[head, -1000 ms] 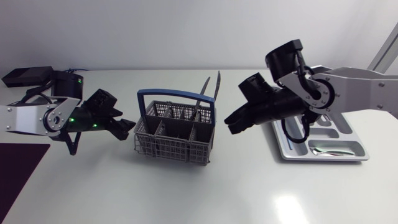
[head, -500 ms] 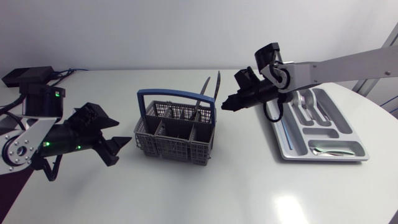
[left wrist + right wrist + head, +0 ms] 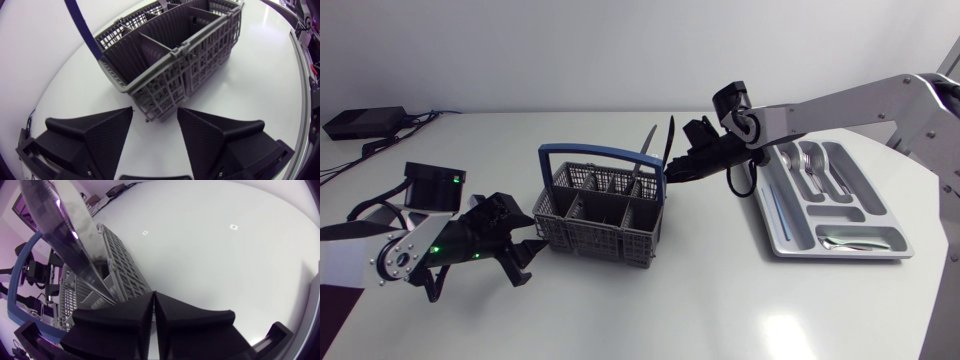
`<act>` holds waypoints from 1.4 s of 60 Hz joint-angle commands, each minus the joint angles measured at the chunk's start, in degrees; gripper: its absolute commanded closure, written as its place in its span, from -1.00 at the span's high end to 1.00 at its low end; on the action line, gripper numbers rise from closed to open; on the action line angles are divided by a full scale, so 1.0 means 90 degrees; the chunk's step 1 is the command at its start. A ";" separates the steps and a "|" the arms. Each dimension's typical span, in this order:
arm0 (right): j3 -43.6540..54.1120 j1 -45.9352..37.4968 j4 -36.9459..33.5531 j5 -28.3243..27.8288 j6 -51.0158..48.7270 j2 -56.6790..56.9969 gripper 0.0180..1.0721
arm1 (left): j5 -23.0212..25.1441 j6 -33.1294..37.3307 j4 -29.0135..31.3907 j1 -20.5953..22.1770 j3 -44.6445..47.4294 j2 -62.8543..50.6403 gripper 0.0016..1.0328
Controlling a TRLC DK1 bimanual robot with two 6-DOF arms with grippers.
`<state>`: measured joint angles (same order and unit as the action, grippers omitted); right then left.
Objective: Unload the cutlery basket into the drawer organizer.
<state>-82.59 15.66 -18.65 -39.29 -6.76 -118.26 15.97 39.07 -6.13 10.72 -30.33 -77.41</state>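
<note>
Right gripper [image 3: 671,172] had reached the basket's [image 3: 600,205] knives [image 3: 670,138], fingers pressed together; opening them before closing in seemed wise. Left gripper [image 3: 523,258] gaped at the basket's corner.

The left arm has come down and forward from its raised place at the side. Its end effector [image 3: 525,262] is now low over the tabletop, fingers spread, at the near left corner of the cutlery basket [image 3: 600,215]. The right arm has left the drawer organizer [image 3: 780,225] and stretches across. Its end effector [image 3: 670,172], fingers pressed together, is now just beside the knives [image 3: 670,140] at the basket's far right corner.
</note>
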 commanded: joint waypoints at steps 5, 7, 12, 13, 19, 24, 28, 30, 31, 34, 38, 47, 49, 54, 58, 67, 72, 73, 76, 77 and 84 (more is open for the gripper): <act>0.0475 0.0174 -0.0212 -0.0371 -0.0254 0.0376 -0.82 | 0.0013 -0.0025 -0.0305 -0.0176 -0.0419 -0.0491 0.23; 0.0651 0.0194 -0.0222 -0.0391 -0.0274 0.0503 -0.82 | 0.0013 -0.0034 -0.0344 -0.0185 -0.0449 -0.0530 0.23; 0.1012 0.0262 -0.0232 -0.0430 -0.0362 0.0767 -0.84 | 0.0013 -0.0093 -0.0481 -0.0254 -0.0625 -0.0725 0.23; 0.1129 0.0281 -0.0232 -0.0430 -0.0401 0.0855 -0.84 | 0.0013 -0.0103 -0.0491 -0.0273 -0.0654 -0.0765 0.23; 0.1784 0.0438 -0.0232 -0.0469 -0.0508 0.1362 -0.84 | 0.0013 -0.0191 -0.0666 -0.0342 -0.0859 -0.1097 0.23; 0.2350 0.0545 -0.0232 -0.0459 -0.0586 0.1841 -0.84 | 0.0013 -0.0318 -0.0745 -0.0342 -0.1084 -0.1341 0.25; 0.2829 0.0574 -0.0134 -0.0381 -0.0655 0.2271 -0.83 | 0.0003 -0.0366 -0.0754 -0.0303 -0.1367 -0.1595 0.25; 0.2995 0.0555 -0.0124 -0.0351 -0.0713 0.2397 -0.83 | -0.0036 -0.0366 -0.0754 -0.0303 -0.1503 -0.1731 0.31; 0.3073 0.0535 -0.0124 -0.0351 -0.0743 0.2476 -0.83 | -0.0065 -0.0366 -0.0754 -0.0303 -0.1582 -0.1790 0.34; 0.3249 0.0487 -0.0124 -0.0342 -0.0801 0.2651 -0.79 | -0.0104 -0.0376 -0.0754 -0.0351 -0.1709 -0.1868 0.35; 0.3473 0.0457 -0.0124 -0.0303 -0.0860 0.2915 -0.60 | -0.0114 -0.0405 -0.0715 -0.0459 -0.1757 -0.1809 0.43; 0.4079 0.0408 -0.0115 0.0000 -0.1231 0.3853 0.28 | -0.0114 -0.0405 -0.0413 -0.0625 -0.1396 -0.0901 0.55; 0.4167 0.0408 -0.0105 0.0000 -0.1319 0.3989 0.31 | -0.0114 -0.0386 -0.0325 -0.0644 -0.1259 -0.0638 0.56; 0.4303 0.0408 0.0061 0.0039 -0.1377 0.4263 0.31 | -0.0104 -0.0376 -0.0051 -0.0635 -0.1005 -0.0042 0.62; 0.4254 0.0477 0.0217 0.0039 -0.1377 0.4302 0.31 | -0.0075 -0.0376 0.0173 -0.0586 -0.0820 0.0446 0.62; 0.3971 0.0682 0.0618 0.0059 -0.1299 0.3989 0.30 | -0.0065 -0.0454 0.0564 -0.0273 -0.0468 0.1276 0.62; 0.3864 0.0877 0.0862 0.0274 -0.1270 0.3843 0.29 | -0.0065 -0.0513 0.0711 -0.0137 -0.0361 0.1579 0.62; 0.3854 0.0906 0.0930 0.0303 -0.1231 0.3823 0.29 | -0.0065 -0.0513 0.0730 -0.0127 -0.0351 0.1609 0.62; 0.3825 0.0975 0.1047 0.0381 -0.1182 0.3784 0.27 | -0.0065 -0.0532 0.0750 -0.0078 -0.0293 0.1696 0.62; 0.3815 0.0994 0.1116 0.0420 -0.1153 0.3774 0.19 | -0.0065 -0.0532 0.0750 -0.0068 -0.0283 0.1696 0.62; 0.3708 0.1043 0.1321 0.0518 -0.1114 0.3608 -0.13 | -0.0085 -0.0542 0.0750 -0.0019 -0.0185 0.1765 0.62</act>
<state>-47.51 24.69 -7.66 -35.22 -17.82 -84.01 15.07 35.51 0.19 10.09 -34.04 -62.22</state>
